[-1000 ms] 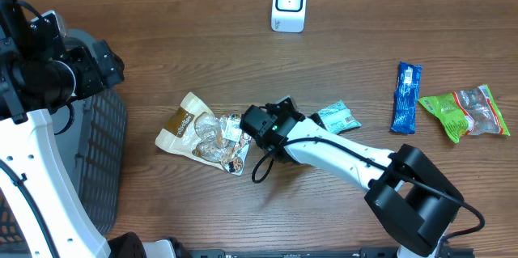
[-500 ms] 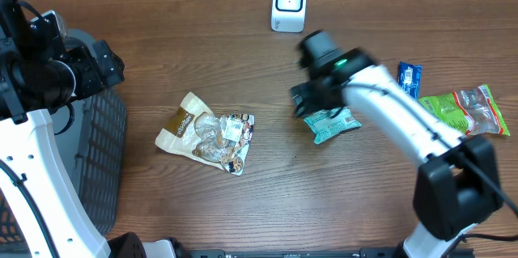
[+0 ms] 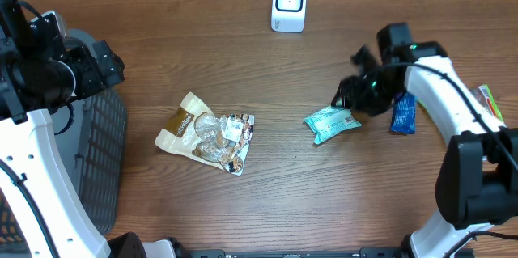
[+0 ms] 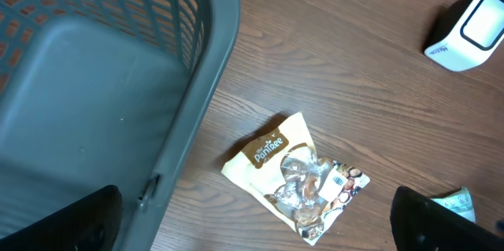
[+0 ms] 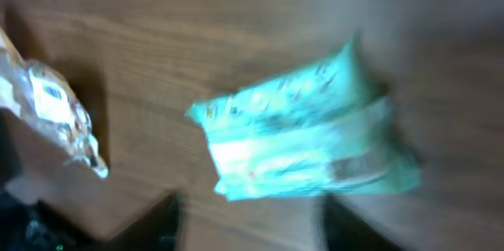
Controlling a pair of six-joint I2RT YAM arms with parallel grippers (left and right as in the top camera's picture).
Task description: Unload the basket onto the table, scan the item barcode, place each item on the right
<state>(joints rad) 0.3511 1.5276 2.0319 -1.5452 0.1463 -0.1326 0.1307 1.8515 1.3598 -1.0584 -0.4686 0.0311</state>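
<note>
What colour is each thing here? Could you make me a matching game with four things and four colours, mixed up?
Things:
1. scanner
2. basket
3. bag
4. packet

Colours:
A. teal
B. grey
C. white
D. tan and clear

Pairs: 1-C, 2-B, 3-D, 4-A

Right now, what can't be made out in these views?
Right wrist view: motion blur smears the teal packet; no barcode readable.
Overhead: the right tool is blurred; open or shut unclear.
Overhead: the right arm covers part of the blue wrapper and most of the green packet.
</note>
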